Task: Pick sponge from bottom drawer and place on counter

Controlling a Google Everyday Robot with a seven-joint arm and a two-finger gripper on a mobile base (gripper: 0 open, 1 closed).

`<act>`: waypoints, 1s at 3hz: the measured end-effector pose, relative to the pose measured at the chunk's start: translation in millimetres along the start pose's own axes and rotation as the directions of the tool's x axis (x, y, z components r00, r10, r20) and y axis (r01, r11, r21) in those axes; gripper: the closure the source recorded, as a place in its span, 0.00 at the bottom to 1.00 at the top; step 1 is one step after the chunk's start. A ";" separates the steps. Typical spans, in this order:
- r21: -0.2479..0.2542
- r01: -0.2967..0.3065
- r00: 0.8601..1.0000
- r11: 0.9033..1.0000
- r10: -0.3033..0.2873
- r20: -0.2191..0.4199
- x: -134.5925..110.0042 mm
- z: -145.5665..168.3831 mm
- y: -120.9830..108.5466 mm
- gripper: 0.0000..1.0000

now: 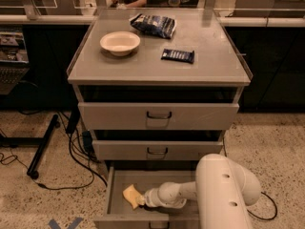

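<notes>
The bottom drawer (157,179) is pulled open. The pale-yellow sponge (130,195) lies tilted at the drawer's left side. My gripper (141,200) reaches into the drawer from the right on its white arm (224,190) and is shut on the sponge's right edge, low over the drawer floor. The grey counter (157,68) on top of the cabinet is well above it. The two upper drawers (158,115) are closed.
On the counter stand a round cream bowl (120,42), a dark chip bag (153,25) and a dark snack bar (177,55). Black cables (71,163) and a black stand leg (40,147) lie on the floor to the cabinet's left.
</notes>
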State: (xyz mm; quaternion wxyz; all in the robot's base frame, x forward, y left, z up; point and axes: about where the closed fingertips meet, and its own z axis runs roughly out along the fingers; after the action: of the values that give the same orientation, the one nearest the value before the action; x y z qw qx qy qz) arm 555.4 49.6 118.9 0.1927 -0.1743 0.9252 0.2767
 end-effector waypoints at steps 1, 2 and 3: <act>0.000 0.000 1.000 1.000 0.000 0.000 0.0 0.0 0.0 1.00; -0.019 0.009 1.000 1.000 -0.009 -0.003 -1.1 -0.5 2.9 1.00; -0.069 0.075 0.997 0.995 -0.075 0.012 -18.0 -23.1 13.7 1.00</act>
State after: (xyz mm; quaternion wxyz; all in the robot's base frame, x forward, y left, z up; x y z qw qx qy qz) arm 559.1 50.9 151.1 0.2011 -0.2141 0.9069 0.3020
